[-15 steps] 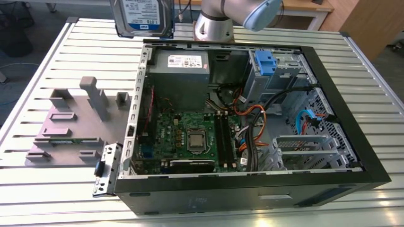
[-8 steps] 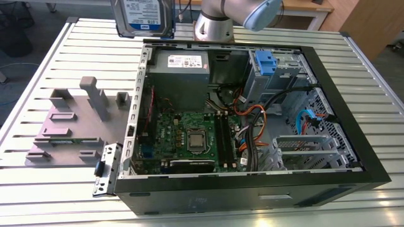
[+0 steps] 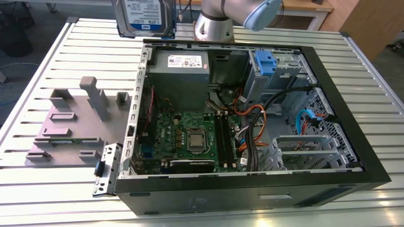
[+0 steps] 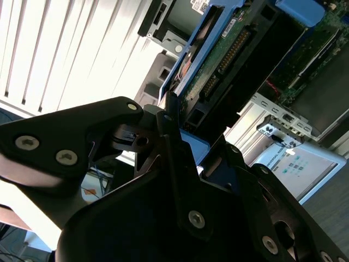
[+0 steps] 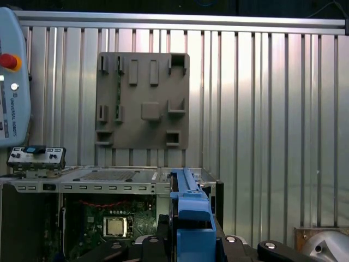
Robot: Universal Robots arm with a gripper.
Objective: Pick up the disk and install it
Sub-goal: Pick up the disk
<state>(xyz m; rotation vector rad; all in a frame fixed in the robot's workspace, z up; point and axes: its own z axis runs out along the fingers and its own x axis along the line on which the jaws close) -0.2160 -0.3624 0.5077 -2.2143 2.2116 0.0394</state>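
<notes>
The slatted metal table (image 3: 63,56) is carrying everything in the exterior view. The black computer case (image 3: 252,191) is lying on it on its side with the side panel off, so the inside is facing up. The base of the robot arm (image 3: 218,21) is standing on the table behind the case.

On the exterior view's left of the case, the grey fixture plate (image 3: 69,127) is lying flat on the slats with several raised blocks sticking up from it. Inside the case, the grey power supply (image 3: 179,71) is sitting at the far end. The green motherboard (image 3: 189,137) is lying nearer the front, with 1 processor (image 3: 197,140) showing in its socket. The grey drive cage (image 3: 281,78) is standing at the far corner on the exterior view's right, with the blue latch (image 3: 265,61) sitting on top of it.

The disk (image 3: 144,16) is hanging in the air, standing upright with its label facing the camera. It is above the table behind the case's far corner on the exterior view's left, well apart from the drive cage. In the second wrist view, the black gripper (image 4: 177,117) is clamping 1 end of the disk, with its jaws closed on the blue carrier.
</notes>
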